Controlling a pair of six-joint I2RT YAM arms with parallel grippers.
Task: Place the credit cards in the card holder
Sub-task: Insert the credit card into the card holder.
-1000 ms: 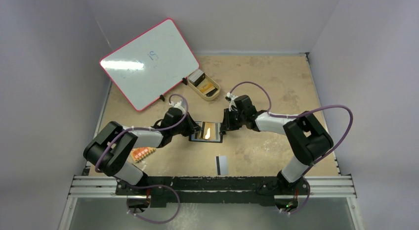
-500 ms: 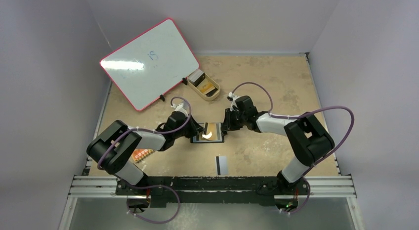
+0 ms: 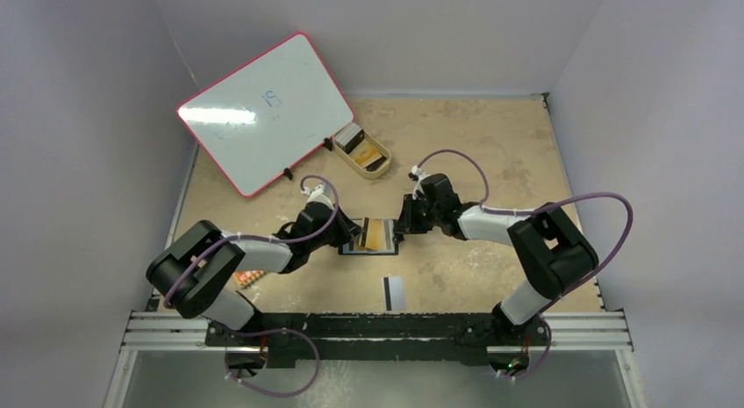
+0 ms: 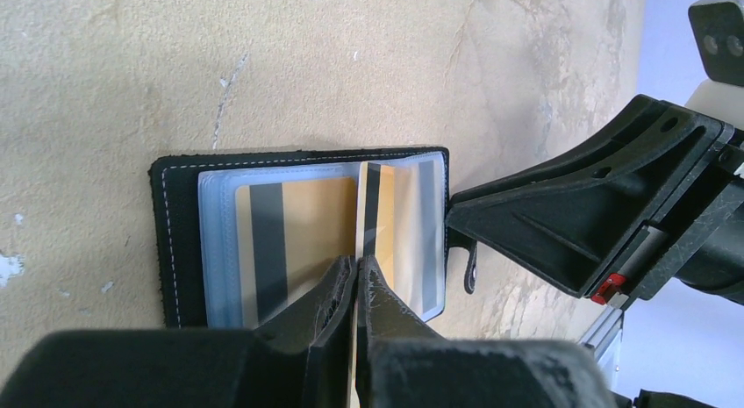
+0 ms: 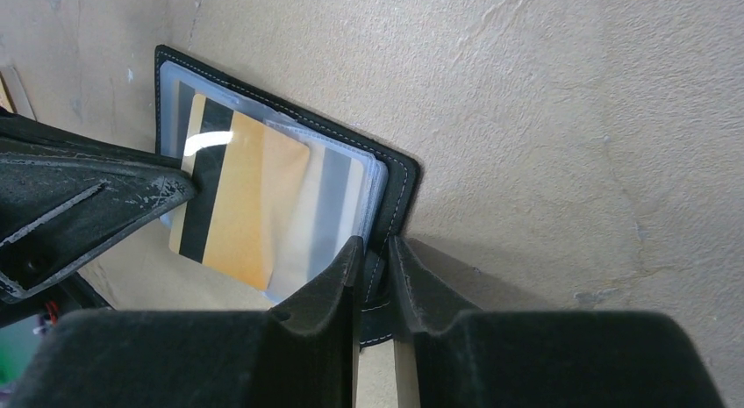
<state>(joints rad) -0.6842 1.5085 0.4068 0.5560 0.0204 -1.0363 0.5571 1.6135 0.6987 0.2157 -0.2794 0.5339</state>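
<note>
The black card holder (image 3: 356, 246) lies open at the table's middle, its grey-blue pockets up. My left gripper (image 4: 358, 268) is shut on an orange-gold credit card (image 4: 362, 211) with a black stripe, held on edge over the pockets. In the right wrist view that card (image 5: 250, 206) has its right end under a translucent pocket leaf. A striped card (image 4: 294, 228) shows through a pocket. My right gripper (image 5: 375, 250) is shut on the holder's right edge (image 5: 399, 189) by the snap tab. In the top view the left gripper (image 3: 349, 233) and right gripper (image 3: 402, 226) flank the holder.
A grey card with a black stripe (image 3: 394, 290) lies near the front edge. A tan oval tray (image 3: 354, 162) with more cards stands at the back, beside a tilted red-rimmed whiteboard (image 3: 263, 110). A small orange board (image 3: 253, 275) lies beside the left arm.
My left gripper has kept the orange-gold card over the holder, and the glare on it is gone. The right gripper has kept its hold on the holder's edge.
</note>
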